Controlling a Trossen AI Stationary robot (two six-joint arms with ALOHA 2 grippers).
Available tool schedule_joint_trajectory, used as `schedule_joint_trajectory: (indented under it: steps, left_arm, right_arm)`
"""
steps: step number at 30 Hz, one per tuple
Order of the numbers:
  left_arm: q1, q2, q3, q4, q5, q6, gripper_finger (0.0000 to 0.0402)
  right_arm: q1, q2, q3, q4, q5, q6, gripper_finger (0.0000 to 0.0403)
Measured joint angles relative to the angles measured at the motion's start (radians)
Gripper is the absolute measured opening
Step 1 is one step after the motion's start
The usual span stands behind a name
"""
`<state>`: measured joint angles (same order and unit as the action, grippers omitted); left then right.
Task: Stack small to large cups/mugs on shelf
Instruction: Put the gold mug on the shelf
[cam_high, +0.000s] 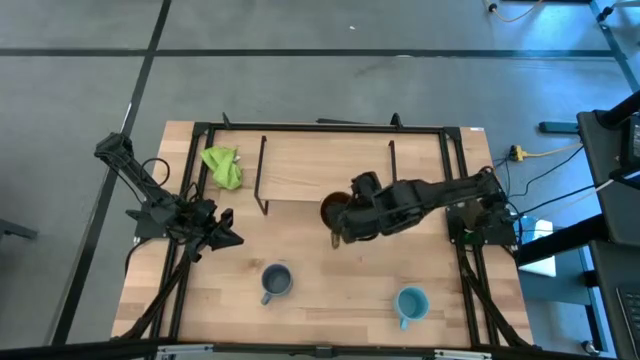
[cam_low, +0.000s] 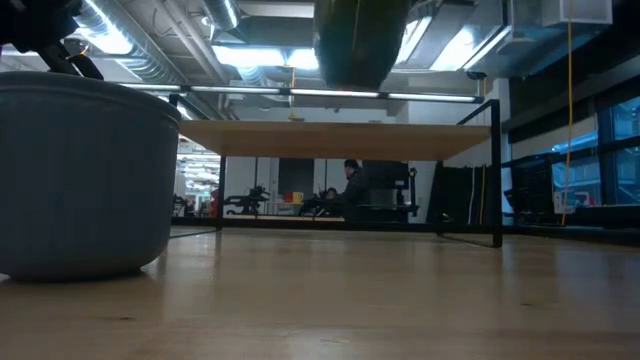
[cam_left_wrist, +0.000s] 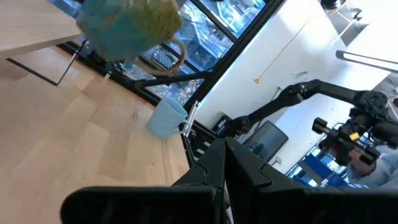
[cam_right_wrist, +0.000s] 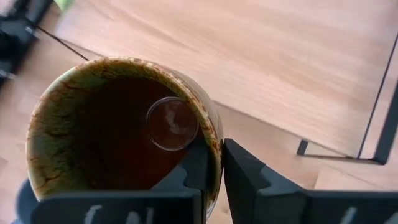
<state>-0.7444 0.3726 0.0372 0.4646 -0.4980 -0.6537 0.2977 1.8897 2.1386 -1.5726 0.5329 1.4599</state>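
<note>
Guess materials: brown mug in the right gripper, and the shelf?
Brown mug: likely glazed ceramic; mottled olive-brown rim, dark glossy inside with a round reflection at the bottom. The right gripper pinches its wall.
Shelf: light wood board with visible grain, matte; could be solid or laminate. Its legs look like thin black metal wire.

Even overhead light, soft shadows on bench. Ceiling strip lights glare. Mug beyond left pincer blurred; window backlight strong.
</note>
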Motion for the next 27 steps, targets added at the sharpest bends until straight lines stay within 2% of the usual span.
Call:
schedule_joint_trajectory:
  steps: [7,17,23,27]
  left_arm:
    - [0.0,0.0,0.0,-0.001,0.001,0.0,0.0004]
    - [0.0,0.0,0.0,0.0,0.012,-0.024,0.0002]
    - [0.0,0.0,0.0,-0.001,0.021,-0.025,0.0003]
    - [0.0,0.0,0.0,-0.004,0.021,-0.02,0.0001]
  right_arm:
    - [-0.041,-0.047,0.0,0.0,0.026,-0.051,0.0032]
    - [-0.155,-0.082,-0.073,0.002,-0.011,-0.182,0.0033]
    - [-0.228,-0.19,-0.152,0.002,-0.016,-0.206,0.0033]
    - [-0.274,-0.273,-0.245,-0.001,-0.086,-0.191,0.0034]
